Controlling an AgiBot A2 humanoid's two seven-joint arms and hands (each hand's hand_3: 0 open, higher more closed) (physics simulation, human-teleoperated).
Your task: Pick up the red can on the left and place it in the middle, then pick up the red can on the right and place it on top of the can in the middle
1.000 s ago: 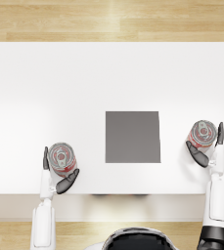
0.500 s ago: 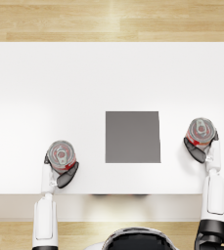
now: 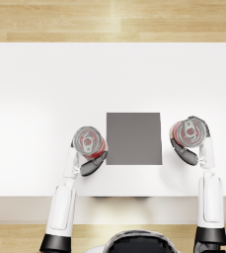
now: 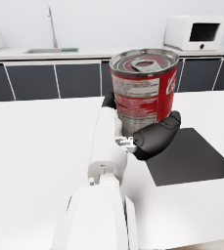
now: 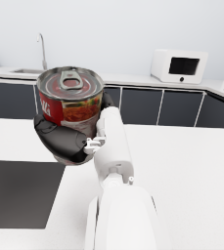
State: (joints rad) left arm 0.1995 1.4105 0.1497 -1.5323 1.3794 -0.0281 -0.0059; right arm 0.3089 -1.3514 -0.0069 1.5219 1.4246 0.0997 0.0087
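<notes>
I have both hands loaded at once. My left hand (image 3: 91, 163) holds the left red can (image 3: 89, 142) just off the left edge of the dark grey mat (image 3: 134, 138), fingers wrapped round the can's side so the lid stays free. My right hand (image 3: 187, 152) holds the right red can (image 3: 187, 132) just off the mat's right edge in the same side-on grasp. I read the mat as the middle target, so each can sits beside it ready to go in, and the side grasp leaves the bottom of each can clear to set down flat.

Both cans stand close to upright: long axis vertical, pull-tab lids facing up toward the head camera. In the left wrist view the left can looks raised off the white bench (image 3: 45, 89), though I cannot be sure how far. By my judgement the left can should go onto the mat first, the right one waiting to stack.
</notes>
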